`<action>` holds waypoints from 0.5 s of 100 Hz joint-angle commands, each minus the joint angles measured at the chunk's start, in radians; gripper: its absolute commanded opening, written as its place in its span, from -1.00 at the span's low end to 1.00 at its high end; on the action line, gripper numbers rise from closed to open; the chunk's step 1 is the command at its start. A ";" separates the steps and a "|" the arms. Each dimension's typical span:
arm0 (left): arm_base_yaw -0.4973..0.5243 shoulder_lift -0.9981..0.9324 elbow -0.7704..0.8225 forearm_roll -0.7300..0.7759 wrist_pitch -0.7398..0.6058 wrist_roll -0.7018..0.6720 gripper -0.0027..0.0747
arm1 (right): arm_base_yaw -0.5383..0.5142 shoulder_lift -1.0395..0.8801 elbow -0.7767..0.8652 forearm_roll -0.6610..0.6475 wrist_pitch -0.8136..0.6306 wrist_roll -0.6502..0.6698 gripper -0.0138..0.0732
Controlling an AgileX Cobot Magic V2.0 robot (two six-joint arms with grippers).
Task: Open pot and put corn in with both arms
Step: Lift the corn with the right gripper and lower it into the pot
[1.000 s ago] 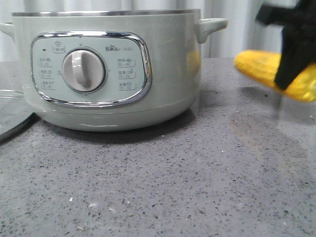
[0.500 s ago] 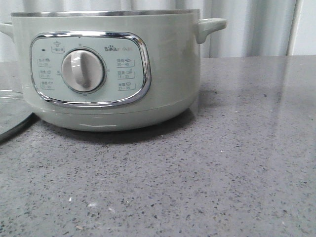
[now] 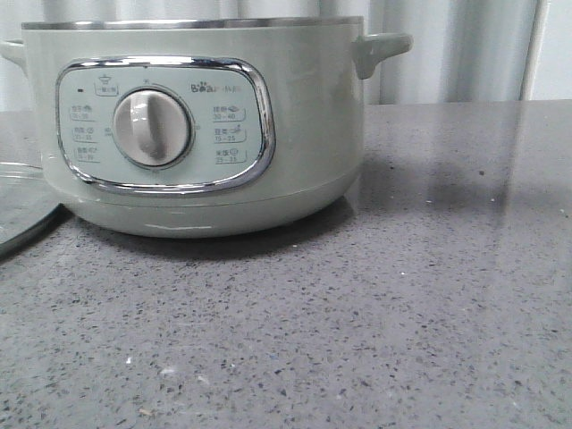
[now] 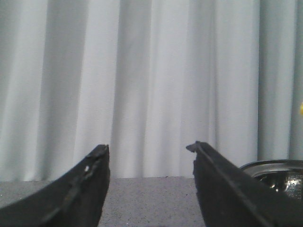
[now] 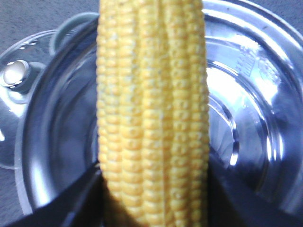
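1. Yellow kernels filled your right wrist view: the corn [image 5: 154,113] was clamped between the dark fingers [image 5: 75,203] of the right gripper [image 5: 154,208], its length running up the middle of the frame.
2. Directly beneath the cob, you could see the polished steel inside of the pot [image 5: 246,109], open and uncovered, with the corn held above it and not touching the bowl.
3. Beside the pot, a clear glass lid [image 5: 21,80] with a round knob lay flat on the grey speckled table [image 5: 38,19].
4. In your left wrist view, the left gripper [image 4: 149,151] held nothing, its two black fingers [image 4: 90,189] spread wide apart above the table, with a sliver of the pot's steel rim at the edge of the frame.
5. From the front, the pale grey-green pot [image 3: 313,116] stood upright on the table [image 3: 357,331], its chrome-framed control panel [image 3: 165,125] and round dial [image 3: 152,128] facing the camera; the lid's edge [image 3: 22,214] showed on the robot's left, just beside the pot's base.
6. Neither gripper nor the corn appeared in that front view.
7. Behind it all hung a white pleated curtain [image 3: 447,49].
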 commanded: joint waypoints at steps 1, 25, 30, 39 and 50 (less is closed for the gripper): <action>-0.007 0.003 -0.035 0.002 -0.075 0.000 -0.03 | 0.000 0.012 -0.070 0.007 -0.066 -0.011 0.39; -0.007 0.003 -0.035 0.002 -0.075 0.000 -0.03 | 0.001 0.016 -0.098 0.027 -0.058 -0.011 0.41; -0.007 0.003 -0.035 0.002 -0.075 0.000 -0.03 | 0.001 0.008 -0.098 0.027 -0.047 -0.011 0.41; -0.007 0.003 -0.035 0.002 -0.075 0.000 -0.03 | 0.001 -0.015 -0.098 0.027 -0.014 -0.011 0.35; -0.007 0.003 -0.035 0.002 -0.075 0.000 -0.03 | 0.001 -0.053 -0.098 0.027 0.039 -0.011 0.10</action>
